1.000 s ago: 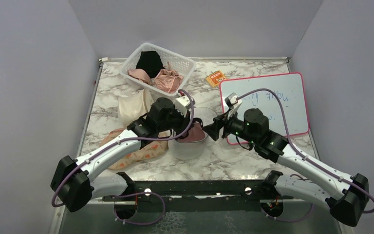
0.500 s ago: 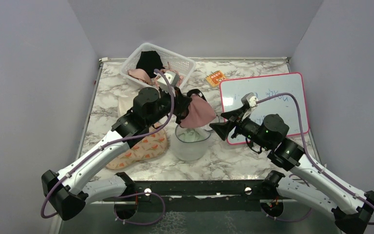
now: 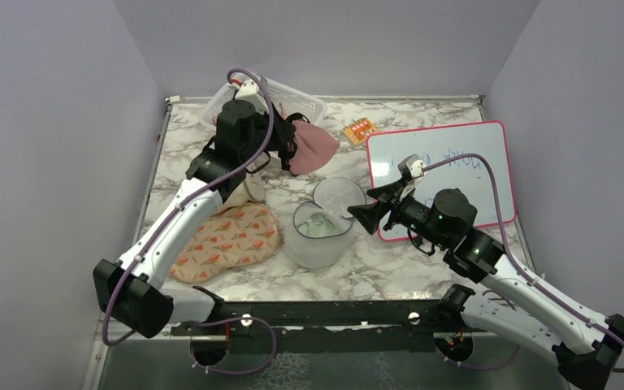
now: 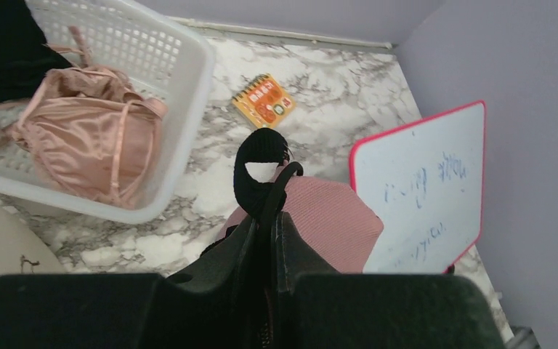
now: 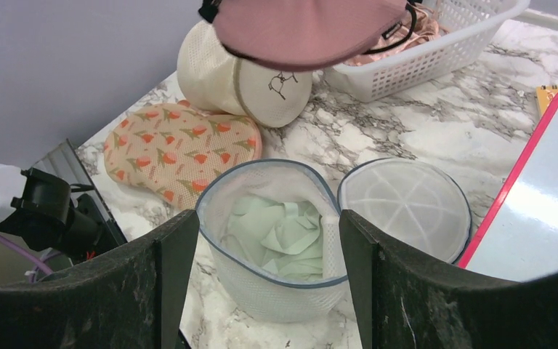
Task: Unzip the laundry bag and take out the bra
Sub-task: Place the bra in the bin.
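Note:
The round white mesh laundry bag (image 3: 317,237) stands open mid-table, its lid (image 3: 339,195) flipped back beside it; pale green cloth lies inside (image 5: 283,236). My left gripper (image 3: 286,148) is shut on the black strap of a dusty-pink bra (image 3: 313,146), holding it in the air beside the white basket (image 3: 309,103). In the left wrist view the bra (image 4: 330,229) shows beyond my left gripper's fingertips. My right gripper (image 3: 356,214) is open and empty, just right of the bag. In the right wrist view the right gripper (image 5: 269,240) frames the bag (image 5: 276,287).
The white basket (image 4: 182,65) holds pink and black garments. A cream cylindrical bag (image 5: 243,76) and a flat peach floral pouch (image 3: 227,240) lie at the left. A pink-framed whiteboard (image 3: 447,175) and a small orange notebook (image 3: 361,129) lie at the right.
My left gripper has lifted the pink bra out of the laundry bag and carried it up and back toward the basket. My right gripper drew back slightly to the right and stayed open.

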